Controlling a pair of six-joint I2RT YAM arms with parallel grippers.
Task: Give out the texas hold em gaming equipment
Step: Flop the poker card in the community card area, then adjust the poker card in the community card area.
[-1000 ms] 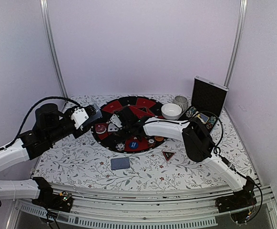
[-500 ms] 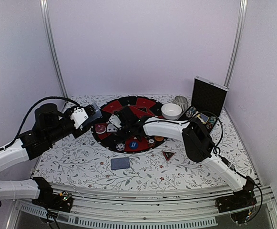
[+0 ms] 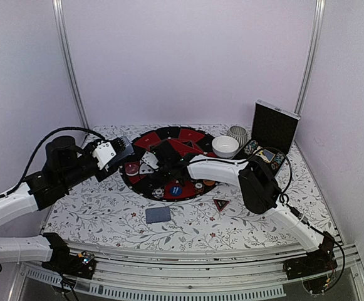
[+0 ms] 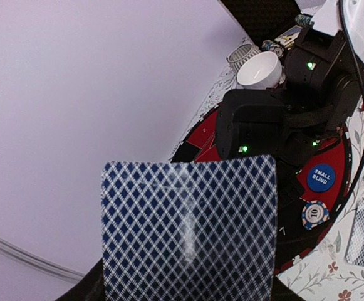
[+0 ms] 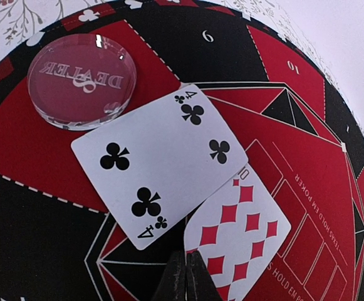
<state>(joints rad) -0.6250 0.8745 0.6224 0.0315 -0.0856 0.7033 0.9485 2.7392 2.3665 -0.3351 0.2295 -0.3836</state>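
Note:
My left gripper (image 3: 121, 153) hovers at the round mat's left edge, shut on a stack of playing cards (image 4: 188, 232) whose blue diamond backs fill the left wrist view. My right gripper (image 5: 187, 276) is shut over the mat (image 5: 37, 251). Its tips sit at the near corner of a face-up ten of diamonds (image 5: 241, 232), which lies partly under a four of clubs (image 5: 156, 160). A clear dealer button (image 5: 81, 78) lies beside them. On the mat's near side are a blue small-blind disc (image 3: 176, 188), striped chips (image 3: 159, 192) and an orange disc (image 3: 209, 182).
One face-down card (image 3: 158, 215) and a black-red triangular marker (image 3: 220, 203) lie on the floral tablecloth in front of the mat. A white bowl (image 3: 225, 146), a ribbed cup (image 3: 237, 133) and an open black case (image 3: 274, 127) stand at the back right.
The right gripper has stayed in place over the mat, and the white cards by it have not shifted. The left arm has held still.

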